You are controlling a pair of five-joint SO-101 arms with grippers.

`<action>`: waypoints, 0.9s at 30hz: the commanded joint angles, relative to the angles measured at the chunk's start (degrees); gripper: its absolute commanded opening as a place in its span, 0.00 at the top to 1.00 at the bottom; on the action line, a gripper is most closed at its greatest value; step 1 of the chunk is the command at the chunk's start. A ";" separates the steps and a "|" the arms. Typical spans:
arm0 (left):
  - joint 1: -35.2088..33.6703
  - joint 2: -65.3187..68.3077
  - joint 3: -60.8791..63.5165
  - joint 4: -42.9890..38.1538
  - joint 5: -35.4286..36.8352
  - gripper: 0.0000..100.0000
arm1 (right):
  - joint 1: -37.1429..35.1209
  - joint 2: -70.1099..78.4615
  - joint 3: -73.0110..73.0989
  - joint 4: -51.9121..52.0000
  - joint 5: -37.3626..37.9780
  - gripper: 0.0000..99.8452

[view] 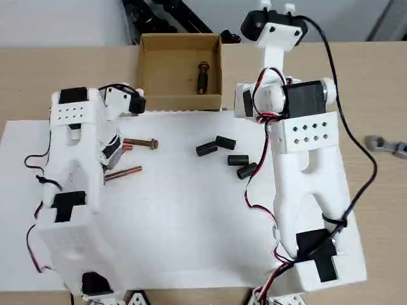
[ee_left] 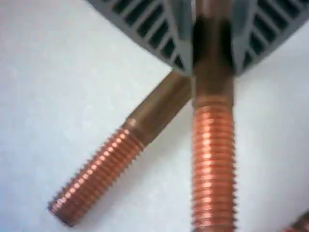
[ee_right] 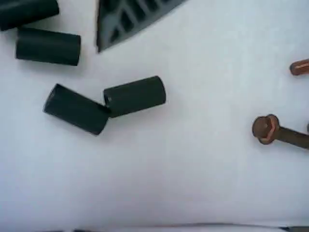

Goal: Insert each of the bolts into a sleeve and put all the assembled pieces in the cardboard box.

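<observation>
Pickup is the step in hand: the left jaws are clenched on a bolt (ee_left: pixel 212 145) down at the tabletop (view: pixel 191 222) (one assembled piece (view: pixel 203 76) already lies in the box (view: pixel 165 70)), and next, I judge, it must be lined up squarely with the bore of a sleeve (view: pixel 206 149).

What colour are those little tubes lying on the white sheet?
The sleeves are plain black, best seen in the right wrist view.

High view looks down; wrist views close over bolts (ee_left: pixel 212 159), sleeves (ee_right: pixel 134 95).
</observation>
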 commanded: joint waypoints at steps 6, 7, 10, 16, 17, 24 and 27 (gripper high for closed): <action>0.18 -12.40 -1.01 1.85 -23.03 0.99 | 0.04 -2.86 -2.37 0.13 -0.44 0.81; 0.35 -13.01 -0.13 1.76 -26.11 0.99 | 0.04 -2.86 -2.37 0.13 -0.44 0.81; 2.46 -13.45 1.98 1.76 -32.53 0.99 | 0.04 -2.86 -2.37 0.13 -0.44 0.81; 8.44 -13.27 6.11 1.67 -41.67 0.99 | 0.22 -2.86 -2.37 0.13 -0.44 0.81; 9.58 -13.27 6.90 1.67 -42.64 0.99 | 0.22 -2.86 -2.37 0.13 -0.44 0.81; 14.07 -13.36 11.03 1.67 -50.55 0.99 | 0.13 -2.86 -2.37 -0.04 -0.44 0.81; 15.91 -13.36 12.62 0.97 -54.51 1.00 | 0.13 -2.86 -2.37 -0.13 -0.44 0.81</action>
